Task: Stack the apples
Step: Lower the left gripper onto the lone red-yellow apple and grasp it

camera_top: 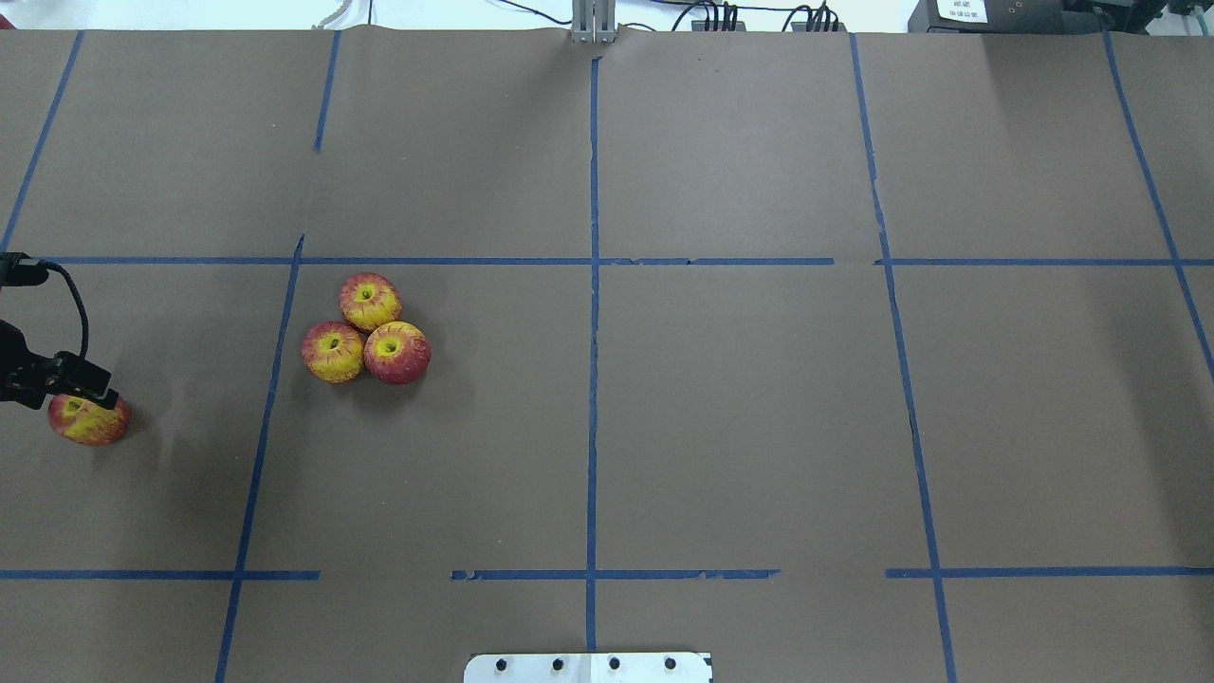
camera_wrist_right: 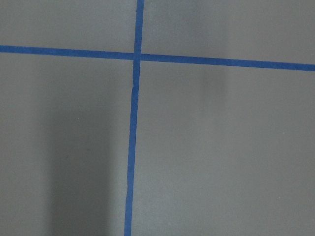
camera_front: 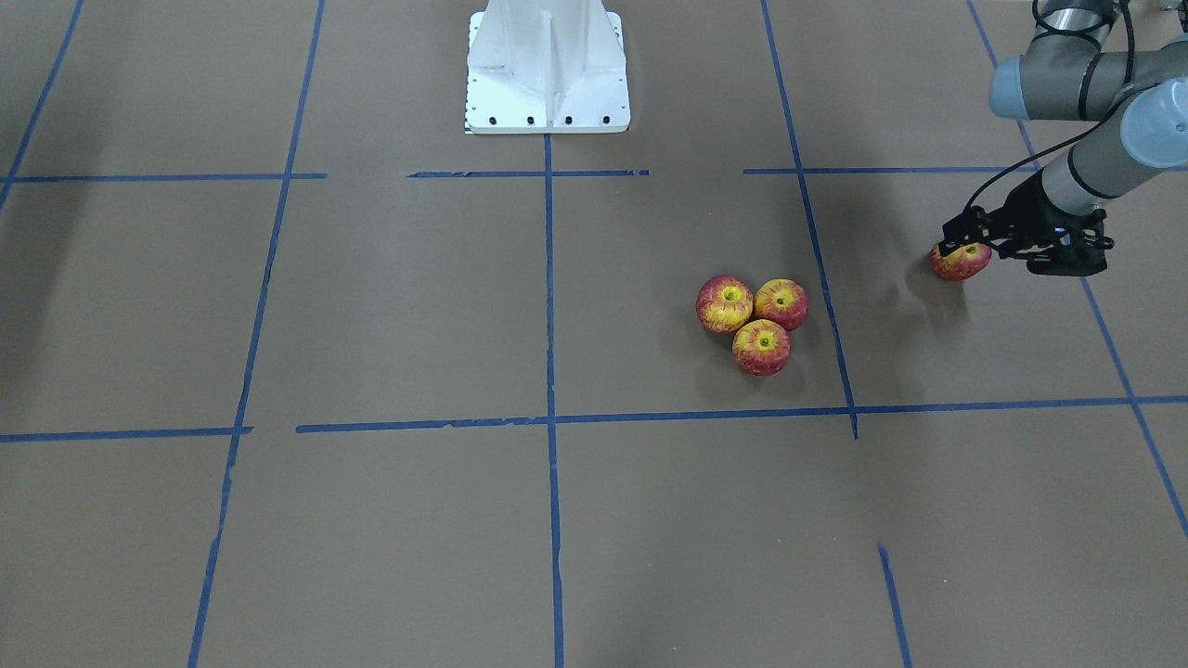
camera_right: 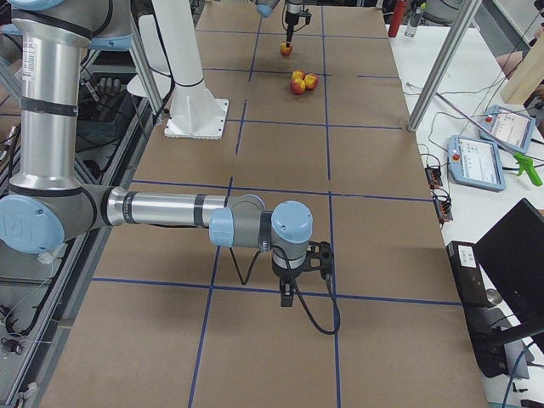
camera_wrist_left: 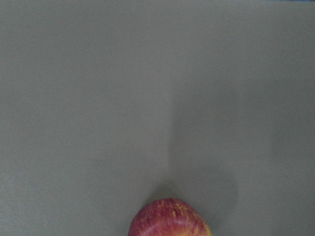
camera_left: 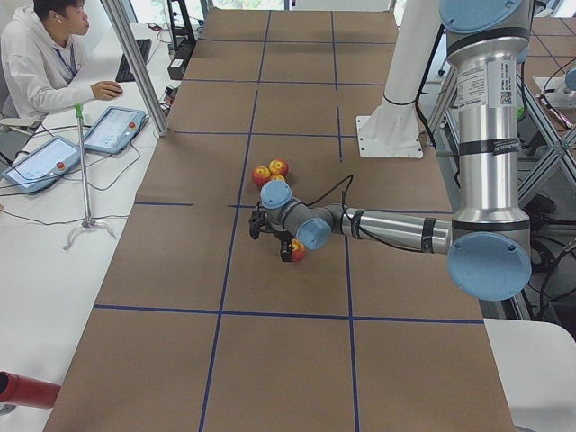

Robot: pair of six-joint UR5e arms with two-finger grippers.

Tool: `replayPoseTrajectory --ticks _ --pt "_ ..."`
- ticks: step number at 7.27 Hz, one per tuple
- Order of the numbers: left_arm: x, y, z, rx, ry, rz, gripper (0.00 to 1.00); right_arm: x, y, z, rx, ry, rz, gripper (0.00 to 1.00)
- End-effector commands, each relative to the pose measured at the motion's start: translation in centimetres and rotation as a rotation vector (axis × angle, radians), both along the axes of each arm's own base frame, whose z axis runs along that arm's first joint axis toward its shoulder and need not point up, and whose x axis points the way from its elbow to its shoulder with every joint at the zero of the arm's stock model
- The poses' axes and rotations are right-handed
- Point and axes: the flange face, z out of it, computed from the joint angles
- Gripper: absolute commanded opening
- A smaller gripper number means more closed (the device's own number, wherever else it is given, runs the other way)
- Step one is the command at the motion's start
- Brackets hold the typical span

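Three apples [camera_front: 725,303] [camera_front: 781,303] [camera_front: 761,347] lie touching in a cluster on the brown table; they also show in the overhead view [camera_top: 370,301] [camera_top: 333,351] [camera_top: 396,352]. A fourth apple [camera_front: 961,263] [camera_top: 90,421] is at the table's far left side, under my left gripper [camera_front: 961,249] [camera_top: 85,398], which is open at its top. It rests on the table. The left wrist view shows this apple [camera_wrist_left: 170,219] at its bottom edge. My right gripper [camera_right: 289,293] hangs over the table's right end, empty and open.
The white robot base [camera_front: 548,70] stands at the table's middle, on the robot's side. Blue tape lines [camera_top: 593,285] divide the brown surface. An operator [camera_left: 40,54] sits at a side table with tablets [camera_left: 112,130].
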Motion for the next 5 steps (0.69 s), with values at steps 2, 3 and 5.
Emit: replayPoseTrajectory --ticks 2,3,5 --pt "2.3 0.2 1.7 -0.021 -0.018 0.043 1.00 0.0 0.0 0.0 0.000 0.000 0.000 1.00" --pt "3.0 0.5 1.8 -0.021 -0.019 0.059 0.83 0.0 0.0 0.0 0.000 0.000 0.000 1.00" --pt "3.1 0.3 -0.5 0.001 0.005 0.052 0.00 0.0 0.0 0.0 0.000 0.000 0.000 1.00"
